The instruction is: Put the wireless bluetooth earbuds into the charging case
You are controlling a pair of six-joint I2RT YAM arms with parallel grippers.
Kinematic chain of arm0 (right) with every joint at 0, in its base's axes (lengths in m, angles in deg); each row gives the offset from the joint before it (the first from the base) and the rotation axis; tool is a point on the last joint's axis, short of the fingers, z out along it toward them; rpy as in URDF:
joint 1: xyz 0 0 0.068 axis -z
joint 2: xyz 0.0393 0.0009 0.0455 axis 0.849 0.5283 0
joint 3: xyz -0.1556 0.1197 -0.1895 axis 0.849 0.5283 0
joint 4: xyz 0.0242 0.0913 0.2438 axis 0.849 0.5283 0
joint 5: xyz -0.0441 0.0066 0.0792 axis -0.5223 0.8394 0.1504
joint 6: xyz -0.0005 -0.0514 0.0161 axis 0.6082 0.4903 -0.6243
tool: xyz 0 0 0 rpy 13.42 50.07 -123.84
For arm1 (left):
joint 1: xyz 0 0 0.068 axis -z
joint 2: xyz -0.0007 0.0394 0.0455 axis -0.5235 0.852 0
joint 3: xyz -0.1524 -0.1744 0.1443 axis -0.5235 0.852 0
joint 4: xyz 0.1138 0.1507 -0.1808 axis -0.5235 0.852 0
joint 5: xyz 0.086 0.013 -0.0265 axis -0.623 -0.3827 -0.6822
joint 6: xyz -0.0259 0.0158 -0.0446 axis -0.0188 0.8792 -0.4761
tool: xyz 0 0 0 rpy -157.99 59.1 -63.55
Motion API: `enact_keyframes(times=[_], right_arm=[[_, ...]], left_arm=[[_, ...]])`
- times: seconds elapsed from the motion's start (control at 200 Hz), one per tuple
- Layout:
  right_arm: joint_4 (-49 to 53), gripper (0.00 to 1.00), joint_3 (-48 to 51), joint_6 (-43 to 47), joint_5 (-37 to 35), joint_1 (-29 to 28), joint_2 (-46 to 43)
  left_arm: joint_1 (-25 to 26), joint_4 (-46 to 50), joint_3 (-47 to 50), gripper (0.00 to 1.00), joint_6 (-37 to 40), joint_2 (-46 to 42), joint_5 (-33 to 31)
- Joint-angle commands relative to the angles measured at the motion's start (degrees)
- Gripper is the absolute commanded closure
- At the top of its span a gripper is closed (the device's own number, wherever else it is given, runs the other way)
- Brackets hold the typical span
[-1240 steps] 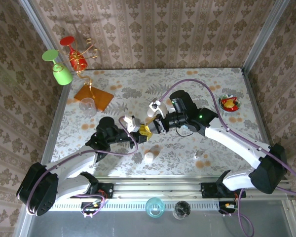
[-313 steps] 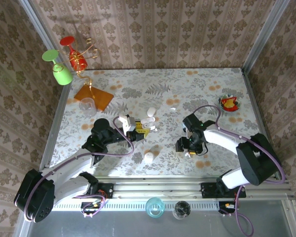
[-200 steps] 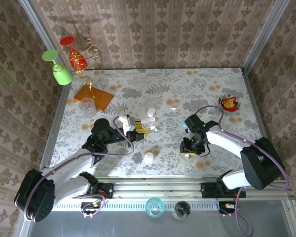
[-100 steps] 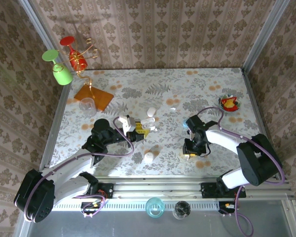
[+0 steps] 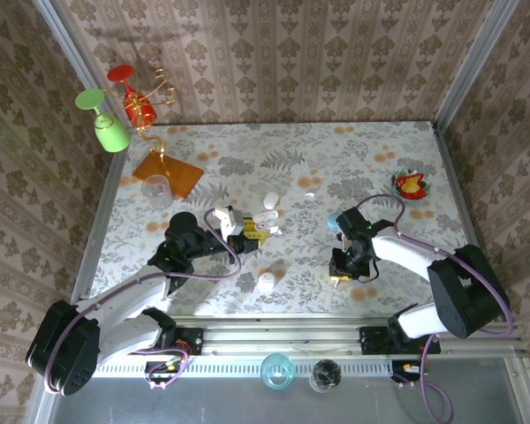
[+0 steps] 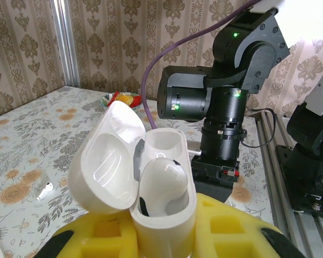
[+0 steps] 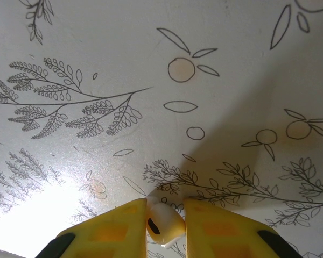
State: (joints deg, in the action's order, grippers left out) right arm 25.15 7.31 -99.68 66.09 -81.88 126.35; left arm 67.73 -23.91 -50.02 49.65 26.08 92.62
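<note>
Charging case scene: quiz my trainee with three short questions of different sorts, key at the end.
1. True or false: the lid of the charging case is shut.
2. What do the fingers of the right gripper pinch? A) a coin B) a loose earbud C) a screw
3. How many earbuds sit inside the case held by the left gripper?
Key: 1 false, the lid stands open; 2 B; 3 one seated earbud.
</note>
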Motion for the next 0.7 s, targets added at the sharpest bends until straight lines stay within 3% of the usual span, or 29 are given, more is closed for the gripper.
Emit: enact_keyframes(times=[0.0,0.45,0.695], right_arm=[[-1.3,0.78,1.5,-1.2,-1.7,-0.2,-3.2],[-15.0,0.78,3.2,5.1,-6.7,-0.1,-23.2],[-21.7,0.78,0.4,9.9,-4.6,-0.1,-30.7]], left_arm=[[-0.2,-2.1,-0.2,0.9,0.5,0.1,0.7],[-0.1,-2.7,-2.5,0.9,0.7,3.7,2.0],[-0.1,-1.9,-5.4,0.9,1.6,7.8,1.8]])
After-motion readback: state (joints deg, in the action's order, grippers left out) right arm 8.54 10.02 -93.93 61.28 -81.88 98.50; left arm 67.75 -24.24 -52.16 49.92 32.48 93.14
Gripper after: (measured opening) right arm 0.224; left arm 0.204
